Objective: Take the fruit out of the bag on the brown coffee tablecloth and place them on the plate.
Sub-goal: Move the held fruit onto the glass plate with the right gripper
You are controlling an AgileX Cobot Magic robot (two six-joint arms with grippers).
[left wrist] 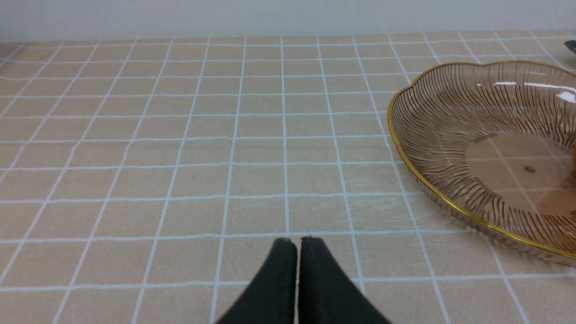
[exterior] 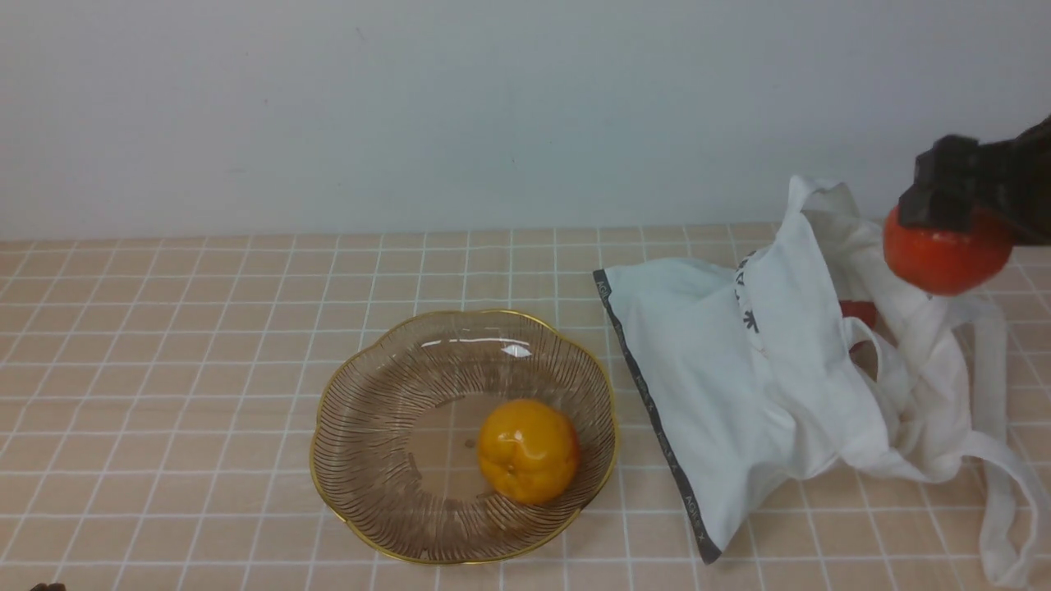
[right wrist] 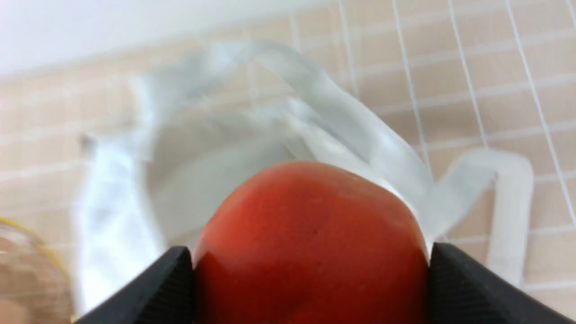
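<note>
A plain pale grey-white wall (exterior: 410,107) fills the background across the whole width; the left wrist view shows only its lowest strip.

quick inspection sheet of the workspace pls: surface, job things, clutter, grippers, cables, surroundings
surface: brown coffee tablecloth, white grid, lying flat
job's things: plate holds the yellow-orange fruit; the bag lies crumpled to the plate's right, straps loose; the red-orange fruit is held in the air above the bag; a bit of red shows at the bag's mouth, cannot tell what
clutter: small dark speck on the plate's floor
grippers: right gripper jaws clamped on the red-orange fruit; left gripper jaws shut, empty, low over the cloth beside the plate
cables: nothing seen
surroundings: plain pale wall behind
</note>
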